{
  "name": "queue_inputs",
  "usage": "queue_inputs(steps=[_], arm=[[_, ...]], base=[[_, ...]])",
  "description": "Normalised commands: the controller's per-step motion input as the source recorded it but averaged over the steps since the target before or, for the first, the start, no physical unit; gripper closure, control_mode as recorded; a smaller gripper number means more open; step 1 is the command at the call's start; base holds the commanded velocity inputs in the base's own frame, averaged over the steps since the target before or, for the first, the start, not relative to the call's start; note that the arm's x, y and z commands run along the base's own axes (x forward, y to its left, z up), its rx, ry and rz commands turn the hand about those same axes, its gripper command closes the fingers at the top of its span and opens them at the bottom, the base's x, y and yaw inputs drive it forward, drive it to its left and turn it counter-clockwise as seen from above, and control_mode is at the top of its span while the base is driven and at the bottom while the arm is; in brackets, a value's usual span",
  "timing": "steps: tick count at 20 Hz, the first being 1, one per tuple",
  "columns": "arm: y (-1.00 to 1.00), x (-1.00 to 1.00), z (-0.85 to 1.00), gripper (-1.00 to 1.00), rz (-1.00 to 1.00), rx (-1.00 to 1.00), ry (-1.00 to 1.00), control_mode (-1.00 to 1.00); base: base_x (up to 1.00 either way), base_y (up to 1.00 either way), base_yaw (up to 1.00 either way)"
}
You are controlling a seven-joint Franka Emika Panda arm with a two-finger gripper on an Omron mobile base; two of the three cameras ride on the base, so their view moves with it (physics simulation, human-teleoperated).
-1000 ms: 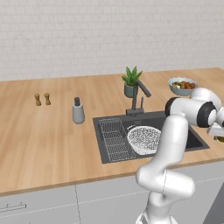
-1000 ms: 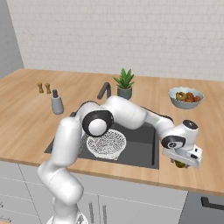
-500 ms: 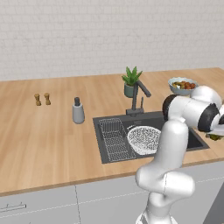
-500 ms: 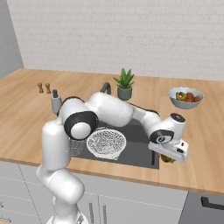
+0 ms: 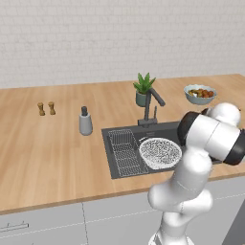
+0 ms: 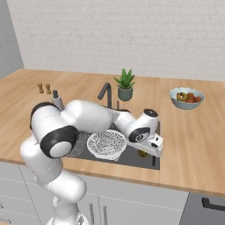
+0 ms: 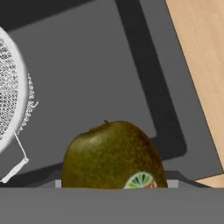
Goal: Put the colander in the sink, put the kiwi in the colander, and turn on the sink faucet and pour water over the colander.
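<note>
"Where's the kiwi [image 7: 113, 155]?"

"Pinched in the gripper [image 6: 147, 151], over the sink [image 6: 134, 156], just beside the colander [image 6: 107, 143]."

"Tricky to hold?"

"Probably: small, light, soft. I'd squeeze gently across its middle."

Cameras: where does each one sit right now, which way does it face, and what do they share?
Left base view: behind the arm's left, facing forward and down at the sink; white arm rises lower right.
Right base view: behind its right, same direction; arm lower left, gripper over the sink.
Hand view: on the hand, looking down into the sink, the kiwi held close.
Shared: the colander in the sink.
</note>
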Motion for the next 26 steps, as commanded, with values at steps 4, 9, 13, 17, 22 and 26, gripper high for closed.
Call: queue_inputs(steps=[4, 9, 13, 17, 22, 26], arm=[[0.95, 0.33, 0.18, 1.00, 0.05, 0.01, 0.00, -1.00], [0.81, 0.34, 0.10, 1.00, 0.05, 0.05, 0.03, -1.00], [0.54, 0.38, 0.07, 1.00, 0.00, 0.01, 0.14, -1.00], [0.16, 0.51, -0.07, 1.00, 0.00, 0.00, 0.06, -1.00], [-0.18, 0.37, -0.36, 1.00, 0.01, 0.06, 0.00, -1.00], [-0.16, 0.16, -0.44, 1.00, 0.00, 0.05, -0.03, -1.00]], base=[[0.00, 0.00, 0.00], [0.00, 0.00, 0.00], [0.00, 0.00, 0.00], [0.00, 0.00, 0.00], [0.00, 0.00, 0.00], [0.00, 0.00, 0.00]])
